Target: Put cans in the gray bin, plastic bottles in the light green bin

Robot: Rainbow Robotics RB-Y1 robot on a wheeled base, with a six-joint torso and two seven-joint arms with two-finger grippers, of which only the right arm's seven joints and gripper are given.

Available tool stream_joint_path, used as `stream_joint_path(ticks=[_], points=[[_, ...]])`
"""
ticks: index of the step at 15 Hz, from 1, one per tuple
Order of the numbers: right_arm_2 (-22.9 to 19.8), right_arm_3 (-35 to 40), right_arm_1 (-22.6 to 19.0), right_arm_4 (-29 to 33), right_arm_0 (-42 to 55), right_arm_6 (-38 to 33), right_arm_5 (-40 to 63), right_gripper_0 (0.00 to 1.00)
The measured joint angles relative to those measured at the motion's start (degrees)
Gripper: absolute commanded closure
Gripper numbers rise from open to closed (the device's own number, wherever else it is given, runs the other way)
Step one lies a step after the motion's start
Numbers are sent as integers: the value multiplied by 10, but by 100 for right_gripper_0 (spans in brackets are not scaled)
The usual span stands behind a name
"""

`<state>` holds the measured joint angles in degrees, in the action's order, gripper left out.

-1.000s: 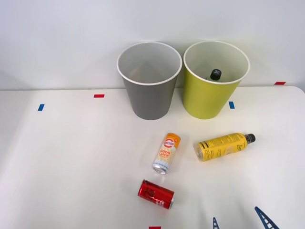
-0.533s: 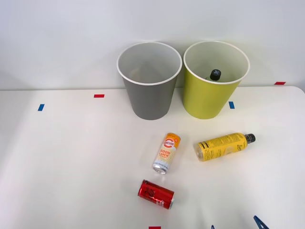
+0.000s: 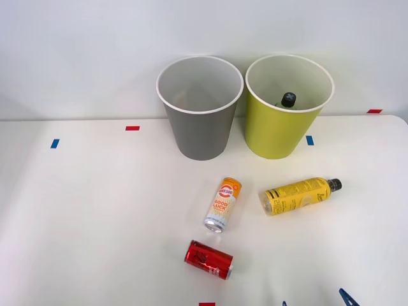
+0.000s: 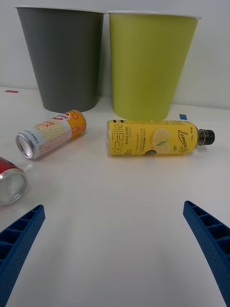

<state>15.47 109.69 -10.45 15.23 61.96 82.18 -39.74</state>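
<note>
- The right claw [image 4: 115,249] is spread wide and holds nothing; its two blue ribbed fingers [image 4: 21,235] sit well apart, with bare white table [image 4: 115,206] between them, and neither touches any of the task's things.
- In the front view the tips of those fingers [image 3: 347,297] peek in at about 5 o'clock of the scene, well apart from everything on the table.
- Nearest ahead of the claw lies the yellow-label bottle [image 4: 151,137], on its side, black cap pointing toward 3 o'clock in the front view [image 3: 298,195].
- Beside it, at its 9 o'clock, lies the white-and-orange can [image 3: 222,204], also on its side, apart from the bottle.
- The red can [image 3: 208,259] lies at roughly 6 o'clock from the white-and-orange one, near the front edge, not touching it.
- Further back stand the two bins, just beside each other: the gray bin [image 3: 201,131] at 12 o'clock of the cans, the light green bin [image 3: 274,131] at 12 o'clock of the yellow-label bottle.
- Progress, as I judge it: a black cap [image 3: 288,99] shows inside the light green bin, so one bottle seems sorted already.
- The gray bin's visible inside looks empty.
- Left to do: both cans into gray, the yellow-label bottle into light green. Roughly a quarter done.
</note>
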Motion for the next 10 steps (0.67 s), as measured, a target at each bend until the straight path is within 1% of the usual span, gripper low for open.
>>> stream_joint_path(ticks=[10], points=[[0,0,0,0,0,0,0,0]])
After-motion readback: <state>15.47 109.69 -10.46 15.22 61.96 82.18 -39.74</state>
